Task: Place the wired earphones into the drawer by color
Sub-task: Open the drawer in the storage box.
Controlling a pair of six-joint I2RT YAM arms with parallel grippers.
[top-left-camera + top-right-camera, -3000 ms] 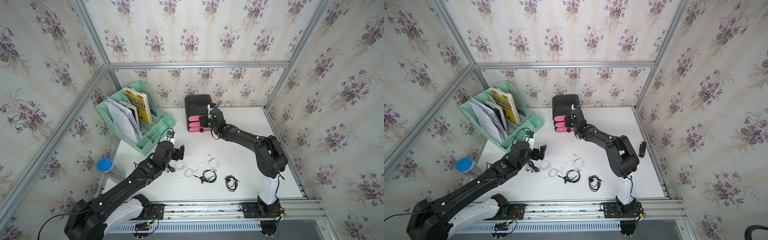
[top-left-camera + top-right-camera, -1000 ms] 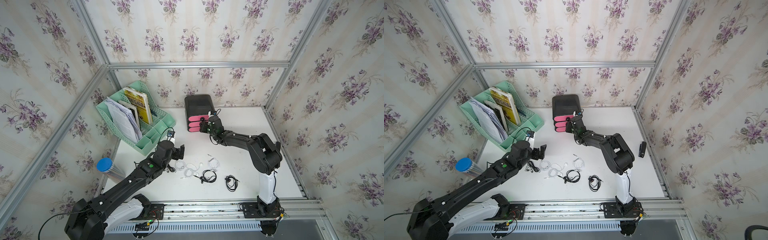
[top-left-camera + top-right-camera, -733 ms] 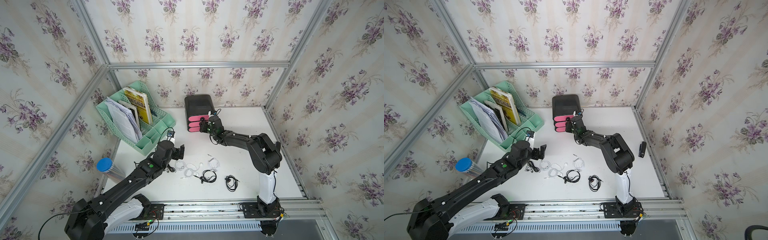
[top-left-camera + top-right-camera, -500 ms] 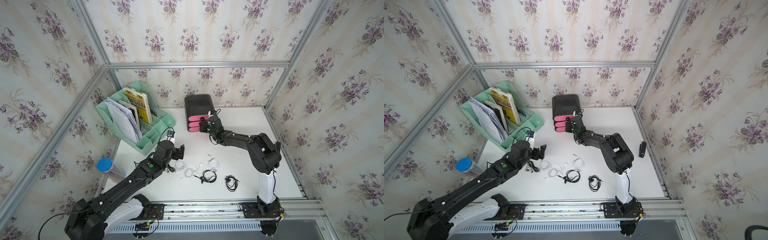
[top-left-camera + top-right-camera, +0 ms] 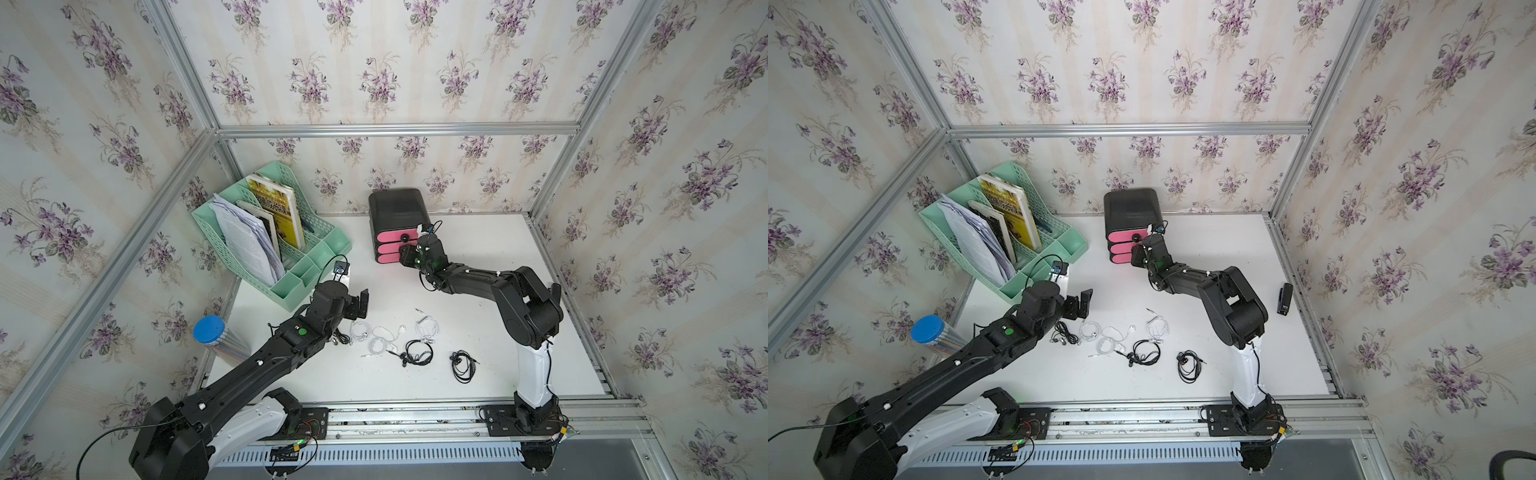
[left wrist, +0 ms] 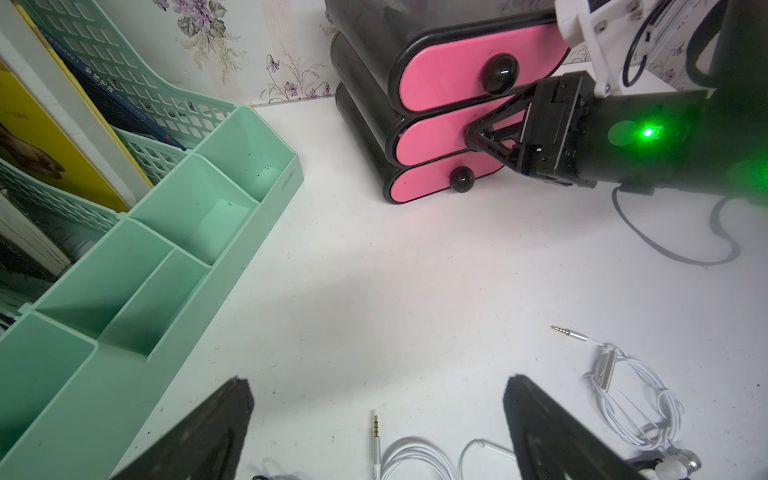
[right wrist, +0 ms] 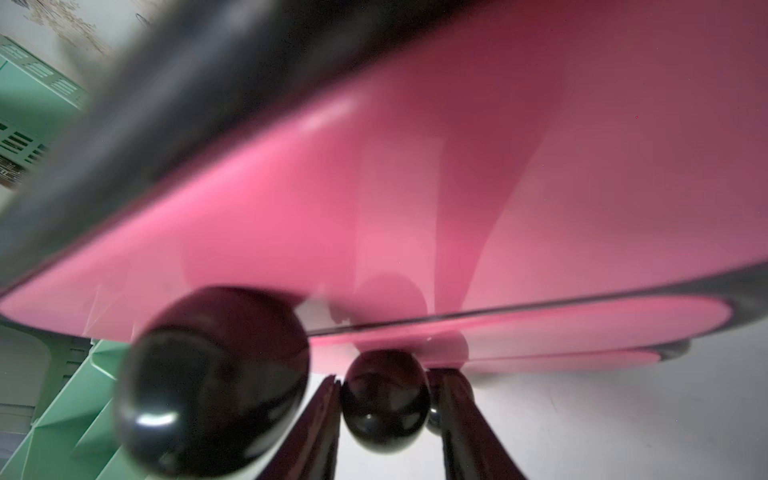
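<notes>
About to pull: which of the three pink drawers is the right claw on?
The middle drawer: the right claw grips its knob, while the top knob and bottom knob stand free.

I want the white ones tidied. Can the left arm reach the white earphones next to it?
Probably yes. The left gripper is open right by the white earphones, and nothing lies between them.

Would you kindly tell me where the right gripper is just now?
In both top views, the right gripper is at the back of the table, against the pink-fronted drawer unit, its fingers flanking the middle drawer's black knob.
</notes>
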